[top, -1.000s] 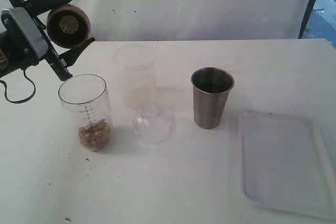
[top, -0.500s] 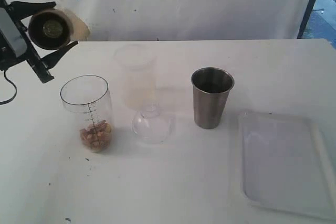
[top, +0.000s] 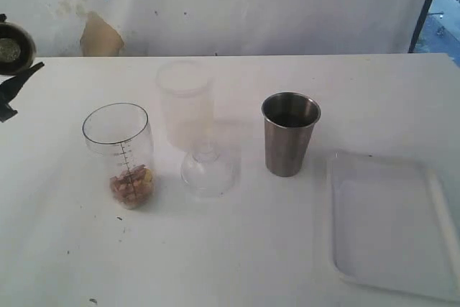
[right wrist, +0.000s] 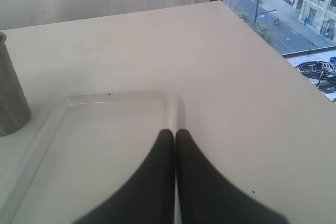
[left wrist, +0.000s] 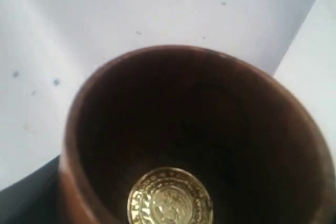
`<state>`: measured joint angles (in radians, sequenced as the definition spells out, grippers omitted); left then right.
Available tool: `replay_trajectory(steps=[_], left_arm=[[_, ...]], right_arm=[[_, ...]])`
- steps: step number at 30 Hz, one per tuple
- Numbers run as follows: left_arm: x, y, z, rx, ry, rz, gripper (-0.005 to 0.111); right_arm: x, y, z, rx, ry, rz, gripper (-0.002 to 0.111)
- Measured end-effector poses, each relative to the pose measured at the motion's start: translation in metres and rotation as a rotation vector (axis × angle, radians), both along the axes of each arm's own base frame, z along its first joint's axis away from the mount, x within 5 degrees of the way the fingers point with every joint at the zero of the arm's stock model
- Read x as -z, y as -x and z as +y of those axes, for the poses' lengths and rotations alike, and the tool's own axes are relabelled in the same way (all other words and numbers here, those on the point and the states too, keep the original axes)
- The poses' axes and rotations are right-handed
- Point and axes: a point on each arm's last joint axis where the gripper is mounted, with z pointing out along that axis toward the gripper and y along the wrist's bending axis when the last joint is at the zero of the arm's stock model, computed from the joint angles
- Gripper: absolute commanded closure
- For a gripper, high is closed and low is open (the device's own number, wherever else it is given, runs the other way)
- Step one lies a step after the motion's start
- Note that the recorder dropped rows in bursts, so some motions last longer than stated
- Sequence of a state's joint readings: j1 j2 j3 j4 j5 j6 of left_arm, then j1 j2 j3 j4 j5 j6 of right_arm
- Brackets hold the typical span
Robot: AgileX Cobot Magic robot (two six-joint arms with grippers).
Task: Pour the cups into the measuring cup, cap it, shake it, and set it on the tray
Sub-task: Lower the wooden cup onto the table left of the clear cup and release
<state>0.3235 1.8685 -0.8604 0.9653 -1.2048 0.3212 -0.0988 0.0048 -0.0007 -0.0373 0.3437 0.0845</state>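
The clear measuring cup (top: pixel 121 150) stands at the table's left with brown bits at its bottom. At the far left edge my left gripper (top: pixel 10 70) is shut on the brown cup (top: pixel 13 47), held on its side well left of the measuring cup. That brown cup (left wrist: pixel 184 140) fills the left wrist view, empty, with a gold emblem (left wrist: pixel 170 198) inside. The steel tumbler (top: pixel 290 133) stands upright at centre, and shows again as the tumbler (right wrist: pixel 10 95). My right gripper (right wrist: pixel 175 132) is shut and empty, short of the white tray (right wrist: pixel 105 129), which is the tray (top: pixel 392 224) at the right.
A frosted white plastic cup (top: pixel 185 102) stands behind a clear domed lid (top: pixel 208 169) between the measuring cup and the tumbler. The table's right edge (right wrist: pixel 273 51) drops off toward a window. A brown patch (top: pixel 100 36) marks the back wall.
My left gripper has carried the brown cup leftward, away from above the measuring cup, almost out of the exterior view. Nothing else has moved.
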Motion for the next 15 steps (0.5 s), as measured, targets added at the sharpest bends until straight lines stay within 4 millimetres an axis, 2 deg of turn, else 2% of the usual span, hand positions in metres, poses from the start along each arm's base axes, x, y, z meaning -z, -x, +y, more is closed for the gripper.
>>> replay_trajectory(steps=[6,10,15], left_arm=[[0.003,-0.007,0.024,-0.258,0.489,0.174,0.107],[0.02,-0.012,0.039,-0.427,0.594,0.289,0.107],[0.06,-0.016,0.044,-0.507,0.665,0.404,0.107]], right_arm=[[0.0,0.0,0.0,0.0,0.0,0.0,0.108],[0.0,0.0,0.0,0.0,0.0,0.0,0.108],[0.0,0.0,0.0,0.0,0.0,0.0,0.108]])
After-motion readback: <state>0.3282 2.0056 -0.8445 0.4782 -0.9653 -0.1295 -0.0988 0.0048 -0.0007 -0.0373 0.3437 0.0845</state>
